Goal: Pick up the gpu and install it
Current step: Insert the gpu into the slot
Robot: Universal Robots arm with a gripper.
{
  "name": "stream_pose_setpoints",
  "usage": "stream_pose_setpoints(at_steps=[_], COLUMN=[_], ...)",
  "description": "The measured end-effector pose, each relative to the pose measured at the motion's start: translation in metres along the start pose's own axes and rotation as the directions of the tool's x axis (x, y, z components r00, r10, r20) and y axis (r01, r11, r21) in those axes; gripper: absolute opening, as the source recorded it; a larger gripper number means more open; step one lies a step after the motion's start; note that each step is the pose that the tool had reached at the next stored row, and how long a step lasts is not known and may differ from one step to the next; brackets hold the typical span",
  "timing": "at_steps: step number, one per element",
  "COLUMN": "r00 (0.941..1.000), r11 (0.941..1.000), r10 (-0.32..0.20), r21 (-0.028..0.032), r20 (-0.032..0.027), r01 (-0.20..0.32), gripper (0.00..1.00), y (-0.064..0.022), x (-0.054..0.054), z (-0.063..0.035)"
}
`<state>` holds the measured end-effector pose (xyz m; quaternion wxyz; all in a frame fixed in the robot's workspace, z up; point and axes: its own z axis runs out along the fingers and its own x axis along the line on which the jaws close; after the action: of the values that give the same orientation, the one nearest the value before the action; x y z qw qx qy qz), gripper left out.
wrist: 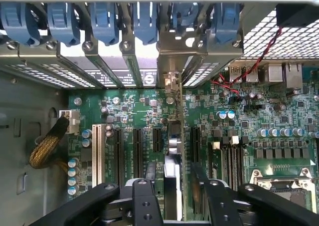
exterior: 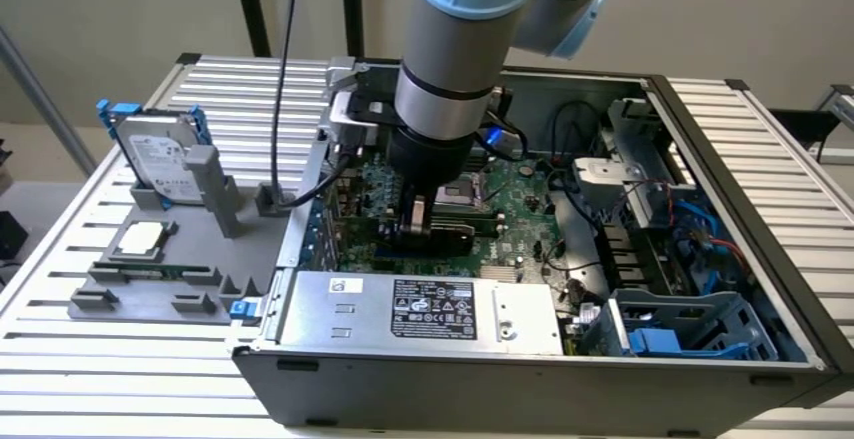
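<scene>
Gripper (wrist: 178,185) sits nearest the wrist camera, its black fingers (wrist: 147,191) cut off at the frame edge, so their bases go unseen. They straddle the gpu (wrist: 173,146) with the jaws parted. A thin dark gap shows on at least one side, and whether either pad touches the card is hard to make out.

The gpu stands edge-on in a motherboard (wrist: 249,116) slot, between other black slots, its face hidden at this angle. Farther on, its silver bracket (wrist: 172,81) meets the rear wall of the case (wrist: 284,36) beneath a row of blue latches (wrist: 104,21).

In the exterior view the arm (exterior: 454,59) covers much of the gpu (exterior: 447,242), leaving a dark strip under the gripper (exterior: 420,221). Outside the case (exterior: 534,379), on the exterior view's left, a hard drive (exterior: 160,159) stands in a grey holder (exterior: 147,299).
</scene>
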<state>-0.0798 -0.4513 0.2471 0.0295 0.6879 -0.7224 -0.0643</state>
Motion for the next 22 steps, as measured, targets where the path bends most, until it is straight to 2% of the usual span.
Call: stream_pose_setpoints(at_steps=[4,11,13,14,16,17,19,21,22], r00=[1.0,1.0,1.0,1.0,1.0,1.0,0.9999,0.9999,0.9998], r11=[1.0,1.0,1.0,1.0,1.0,1.0,1.0,0.9999,0.9998], r10=[0.0,0.0,0.001,0.001,0.001,0.001,0.001,0.002,0.002], r21=[-0.0006,-0.0009,-0.0008,-0.0008,-0.0005,0.0002,0.0064,0.0135,0.0174], r20=[-0.0004,-0.0032,-0.0047,-0.0056,-0.0074,-0.0086,-0.0118,-0.0161,-0.0202], r01=[0.0,0.0,-0.001,-0.001,-0.001,-0.001,-0.001,-0.001,-0.002], gripper=[0.41,0.41,0.32,0.32,0.2,0.2,0.11,0.11,0.11], y=[0.0012,0.005,0.0053,0.0054,0.0056,0.0057,0.0061,0.0068,0.0075], x=[-0.001,-0.003,-0.005,-0.006,-0.009,-0.01,-0.012,-0.012,-0.012], z=[-0.0088,-0.0367,-0.0387,-0.0388,-0.0387,-0.0386,-0.0381,-0.0374,-0.0368])
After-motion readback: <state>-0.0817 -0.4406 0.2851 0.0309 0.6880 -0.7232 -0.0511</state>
